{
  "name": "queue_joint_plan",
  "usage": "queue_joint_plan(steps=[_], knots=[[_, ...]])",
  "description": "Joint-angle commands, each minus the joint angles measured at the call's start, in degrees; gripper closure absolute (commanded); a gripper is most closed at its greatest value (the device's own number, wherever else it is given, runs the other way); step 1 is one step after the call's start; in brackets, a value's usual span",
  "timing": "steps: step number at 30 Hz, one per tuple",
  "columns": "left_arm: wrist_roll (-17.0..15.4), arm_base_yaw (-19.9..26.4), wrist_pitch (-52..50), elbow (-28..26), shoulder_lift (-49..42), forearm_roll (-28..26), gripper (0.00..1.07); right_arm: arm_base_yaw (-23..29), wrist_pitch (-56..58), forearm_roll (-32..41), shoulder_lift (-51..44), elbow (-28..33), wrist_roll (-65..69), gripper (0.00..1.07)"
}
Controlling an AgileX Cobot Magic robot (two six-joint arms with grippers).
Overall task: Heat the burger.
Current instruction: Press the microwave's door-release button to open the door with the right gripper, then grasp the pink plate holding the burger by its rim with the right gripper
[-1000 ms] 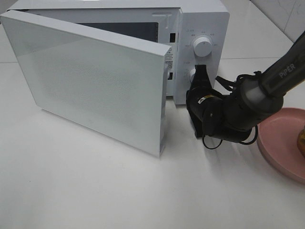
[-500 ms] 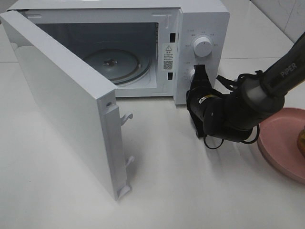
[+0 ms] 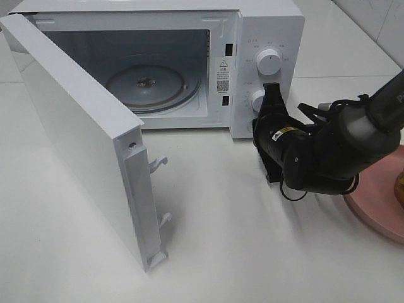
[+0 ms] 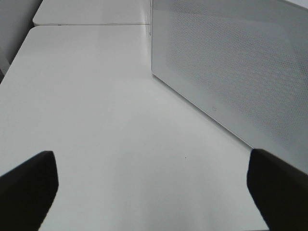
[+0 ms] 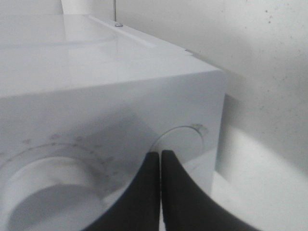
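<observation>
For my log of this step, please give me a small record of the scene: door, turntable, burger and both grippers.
microwave door: open wide
turntable: bare, nothing on it
burger: only a sliver shows at the right edge, by the pink plate
left gripper: open, holds nothing, facing the door's outer side
right gripper: shut, holds nothing, tip beside the lower knob

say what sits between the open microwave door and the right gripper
Only bare white table between the microwave door and the right gripper, seen in the exterior high view.
</observation>
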Motion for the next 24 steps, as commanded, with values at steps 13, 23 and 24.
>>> queue_joint_plan(steps=[13, 23, 24], knots=[[0.1, 0.2, -0.7, 0.2, -0.9, -0.1, 0.07, -0.1, 11.3, -4.4, -11.9, 7.9, -8.1, 1.07], [0.1, 0.2, -0.7, 0.2, -0.9, -0.1, 0.07, -0.2, 34.5, -4.9, -23.3, 8.8, -36.2, 1.06], [0.1, 0.2, -0.7, 0.2, -0.9, -0.1, 0.07, -0.2, 34.5, -4.9, -23.3, 8.8, -36.2, 1.06]])
